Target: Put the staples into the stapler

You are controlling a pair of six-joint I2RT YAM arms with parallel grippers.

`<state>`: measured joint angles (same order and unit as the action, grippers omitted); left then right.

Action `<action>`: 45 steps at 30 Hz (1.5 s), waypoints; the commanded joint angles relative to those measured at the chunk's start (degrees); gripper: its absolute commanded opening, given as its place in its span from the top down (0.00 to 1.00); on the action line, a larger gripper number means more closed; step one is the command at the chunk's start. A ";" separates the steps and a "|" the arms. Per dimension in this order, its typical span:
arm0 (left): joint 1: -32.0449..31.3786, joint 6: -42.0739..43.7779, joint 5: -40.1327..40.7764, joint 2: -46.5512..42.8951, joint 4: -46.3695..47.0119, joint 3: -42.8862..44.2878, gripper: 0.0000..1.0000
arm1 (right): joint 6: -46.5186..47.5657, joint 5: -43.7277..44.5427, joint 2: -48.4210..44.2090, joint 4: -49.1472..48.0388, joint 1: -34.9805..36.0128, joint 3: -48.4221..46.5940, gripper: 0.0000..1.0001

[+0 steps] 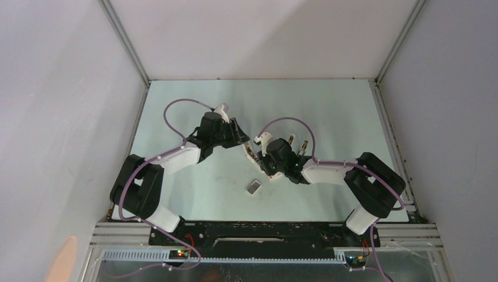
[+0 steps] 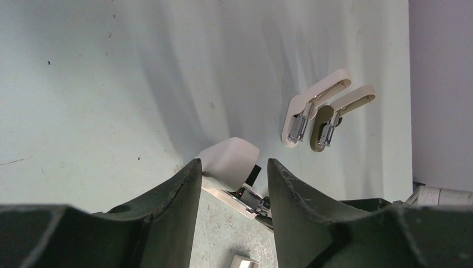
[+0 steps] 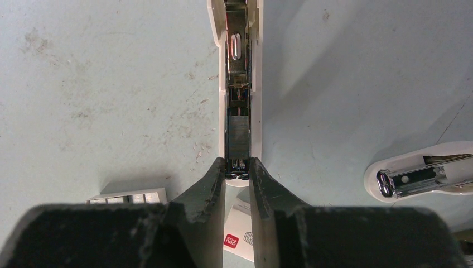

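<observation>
The white stapler [image 3: 239,84] lies opened out on the table, its metal channel facing up with a grey strip inside. My right gripper [image 3: 237,163] is shut on the channel's near end. In the left wrist view, the stapler's raised white lid [image 2: 230,159] shows just past my left gripper [image 2: 234,163], which is open with nothing between its fingers. The staples [image 1: 254,187], a small grey block, lie on the table in front of both grippers, also seen as a grey block [image 3: 128,196] left of my right fingers. A white printed box [image 3: 240,237] lies under the right jaws.
Two more opened staplers [image 2: 309,109] [image 2: 340,114] lie side by side to the right of the held one; one of these staplers [image 3: 424,177] shows at the right edge of the right wrist view. Grey walls enclose the pale green table [image 1: 194,111].
</observation>
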<state>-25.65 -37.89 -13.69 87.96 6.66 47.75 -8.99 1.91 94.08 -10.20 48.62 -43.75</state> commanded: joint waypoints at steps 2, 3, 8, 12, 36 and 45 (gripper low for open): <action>-0.28 2.76 -0.15 -2.54 -0.12 1.67 0.50 | -0.33 0.20 0.81 -3.43 0.32 0.14 0.87; -0.28 2.88 -0.37 -2.47 0.05 1.79 0.50 | -0.32 0.20 0.79 -3.49 0.33 0.10 0.87; 0.26 3.08 -1.26 -2.40 0.80 2.41 0.51 | -0.46 -0.13 1.01 -3.73 0.33 0.10 0.87; 1.25 2.96 -1.91 -2.77 2.06 2.59 0.51 | -0.41 -0.39 1.15 -3.87 0.32 0.09 0.87; -0.47 11.05 0.97 -3.33 5.97 -2.97 0.74 | -0.96 -1.16 1.43 -4.17 0.07 0.11 0.88; -9.64 18.17 11.05 -9.48 7.29 -8.38 0.79 | -1.31 -1.29 1.73 -4.92 0.10 0.15 0.89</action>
<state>-31.05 -23.94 -7.31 81.82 13.91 42.00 -9.58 1.39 94.85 -11.92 48.51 -43.75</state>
